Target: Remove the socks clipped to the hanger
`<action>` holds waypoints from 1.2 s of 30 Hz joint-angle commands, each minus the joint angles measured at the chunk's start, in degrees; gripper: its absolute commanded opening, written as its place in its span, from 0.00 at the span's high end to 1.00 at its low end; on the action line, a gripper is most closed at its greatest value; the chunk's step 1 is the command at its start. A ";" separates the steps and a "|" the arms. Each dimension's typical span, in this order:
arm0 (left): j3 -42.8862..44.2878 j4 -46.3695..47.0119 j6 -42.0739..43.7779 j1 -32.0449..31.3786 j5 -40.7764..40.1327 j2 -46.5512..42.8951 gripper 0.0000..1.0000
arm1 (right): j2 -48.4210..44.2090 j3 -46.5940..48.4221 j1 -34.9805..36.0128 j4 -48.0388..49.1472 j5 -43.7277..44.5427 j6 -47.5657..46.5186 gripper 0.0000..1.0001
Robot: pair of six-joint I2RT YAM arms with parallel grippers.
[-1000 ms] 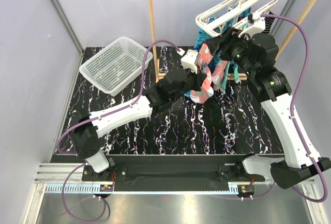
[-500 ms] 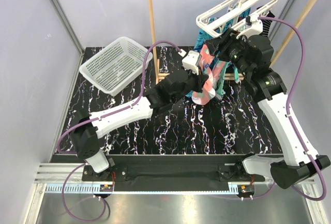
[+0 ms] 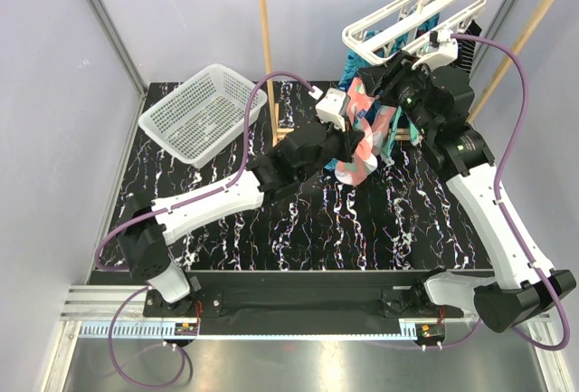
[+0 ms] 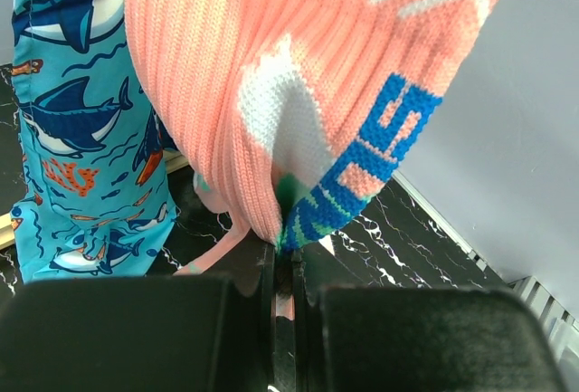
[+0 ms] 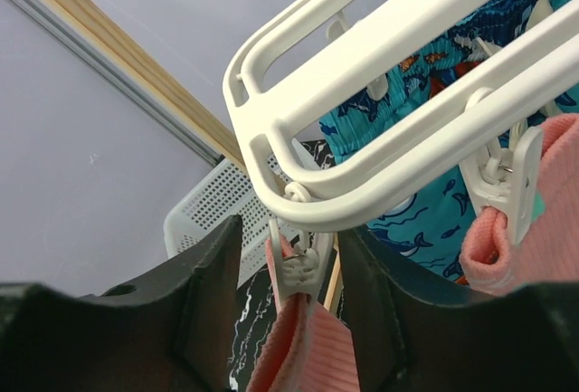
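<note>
The white slatted hanger (image 3: 412, 16) hangs from the wooden rack's rod at the back right; it also shows in the right wrist view (image 5: 389, 75). A coral-pink patterned sock (image 3: 364, 143) hangs from one of its clips (image 5: 298, 270). My left gripper (image 4: 282, 270) is shut on the lower end of that sock (image 4: 298, 111). My right gripper (image 5: 289, 283) is open, its jaws on either side of the clip that holds the sock's top (image 5: 303, 347). A second coral-pink sock (image 5: 529, 229) hangs from another clip (image 5: 511, 184). A teal sock (image 3: 412, 125) hangs behind my right gripper.
A blue shark-print cloth (image 4: 77, 111) hangs on the hanger behind the socks. A white mesh basket (image 3: 201, 111) stands at the back left of the black marbled table (image 3: 298, 220). The tall wooden rack (image 3: 264, 39) stands at the back.
My right gripper has shifted slightly at the hanger's near corner, around the clip. My left gripper has kept its hold on the coral-pink sock and shifted slightly.
</note>
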 commanded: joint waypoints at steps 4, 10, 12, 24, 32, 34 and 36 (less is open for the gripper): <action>0.00 4.82 -0.34 -0.43 0.33 -2.42 1.00 | -1.49 0.52 0.23 4.56 1.77 0.07 0.50; -0.18 4.82 -0.43 -0.43 0.07 -2.59 1.00 | -1.31 0.61 0.32 2.88 2.12 -0.11 0.97; -0.26 4.82 -0.43 -0.43 0.07 -2.51 1.00 | -1.75 0.26 0.23 2.88 2.56 0.07 0.98; -4.83 -2.38 -3.84 -0.08 -4.49 -5.58 1.00 | -2.36 0.17 0.23 0.43 3.53 -0.63 0.98; -11.78 -10.72 -8.78 8.70 -6.70 -16.38 1.00 | -2.63 0.43 0.23 -1.60 1.51 -0.28 0.95; -10.47 -12.58 -8.16 13.25 -6.70 -18.06 1.00 | -2.89 0.35 0.23 -2.04 1.16 -0.28 0.91; -9.50 -14.42 -6.85 18.17 -6.87 -19.90 1.00 | -3.68 0.00 0.23 -2.13 0.98 -0.28 0.85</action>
